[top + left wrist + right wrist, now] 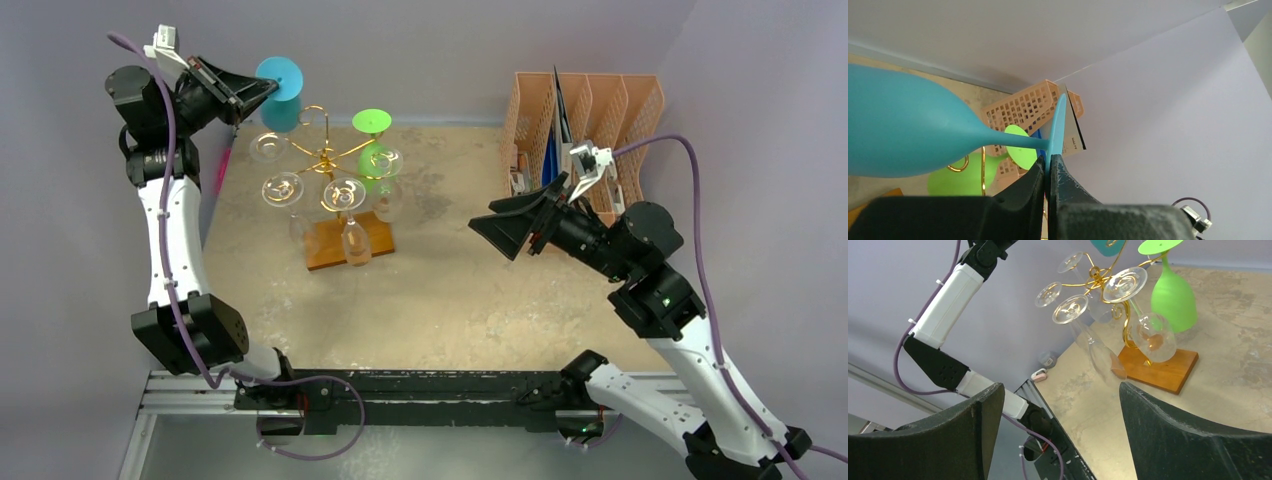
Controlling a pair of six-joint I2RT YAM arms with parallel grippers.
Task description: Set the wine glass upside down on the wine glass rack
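Left claw pinches wine glass by its foot, bowl down, beside the rack. Right claw spread, farther off.

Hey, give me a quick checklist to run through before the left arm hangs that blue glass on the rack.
1. Grip: left gripper fingers are shut on the blue wine glass, pinching the edge of its foot: ok.
2. Glass inverted: foot sits above the bowl in the top view: ok.
3. Free spot: one curled arm of the wine glass rack, beside the blue glass, looks unused: ok.
4. Stem lined up with that arm: cannot tell.
5. Clearance to the nearest clear glass: cannot tell.
6. Right gripper is open and well away from the rack: ok.
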